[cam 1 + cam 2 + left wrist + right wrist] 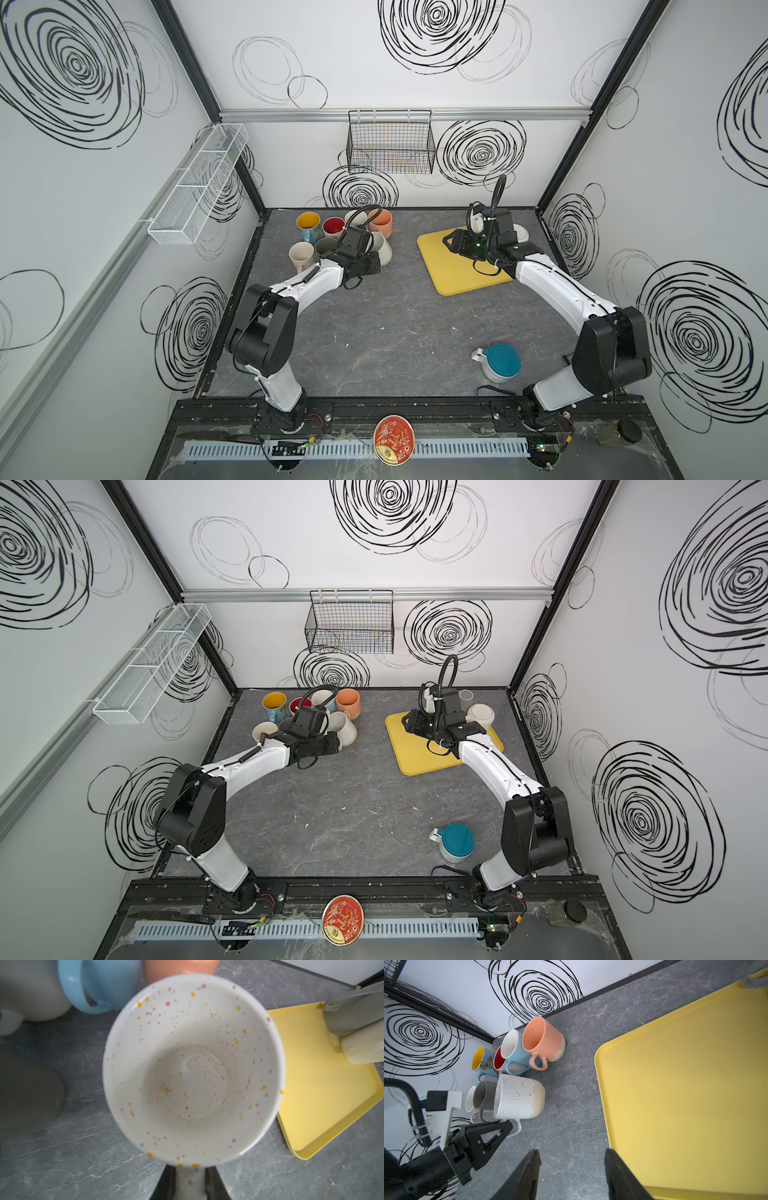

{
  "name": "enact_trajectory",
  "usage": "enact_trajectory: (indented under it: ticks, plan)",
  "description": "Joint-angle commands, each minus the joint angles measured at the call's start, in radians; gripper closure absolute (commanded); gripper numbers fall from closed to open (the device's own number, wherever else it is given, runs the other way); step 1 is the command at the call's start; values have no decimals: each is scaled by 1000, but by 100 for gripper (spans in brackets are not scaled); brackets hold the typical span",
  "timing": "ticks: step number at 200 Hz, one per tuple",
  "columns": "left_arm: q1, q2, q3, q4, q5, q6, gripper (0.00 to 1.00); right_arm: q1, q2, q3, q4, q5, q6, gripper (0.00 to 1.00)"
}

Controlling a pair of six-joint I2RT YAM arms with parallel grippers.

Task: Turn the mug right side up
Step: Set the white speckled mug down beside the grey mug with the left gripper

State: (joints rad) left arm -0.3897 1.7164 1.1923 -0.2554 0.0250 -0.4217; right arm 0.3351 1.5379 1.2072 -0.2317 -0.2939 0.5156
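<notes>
Speckled mug (193, 1068), blurred, handle (190, 1182) partly cut off

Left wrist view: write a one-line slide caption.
Left gripper shut on the handle of the speckled mug, open mouth facing the camera, yellow tray alongside.

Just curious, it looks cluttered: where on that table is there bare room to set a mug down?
Widest bare patch: the table's middle, before the mug cluster and tray, left of the teal mug. A bare strip runs between cluster and tray; the tray's near half is free. Crowded: back left corner, where the left claw grips the speckled mug.
</notes>
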Motion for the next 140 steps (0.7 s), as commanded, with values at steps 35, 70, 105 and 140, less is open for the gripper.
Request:
enact_trajectory:
  ticks: [35, 70, 105, 140]
  plan:
    - [12, 0, 91, -92, -181, 135, 100, -17, 8, 8, -4, -13, -19, 45]
    - [22, 39, 108, -110, -227, 147, 100, -22, 22, 18, -13, -14, -28, 45]
    - [25, 79, 137, -117, -261, 160, 100, -36, 31, 21, -20, -14, -34, 45]
    - [25, 120, 167, -118, -313, 180, 100, -56, 50, 44, -53, 6, -54, 45]
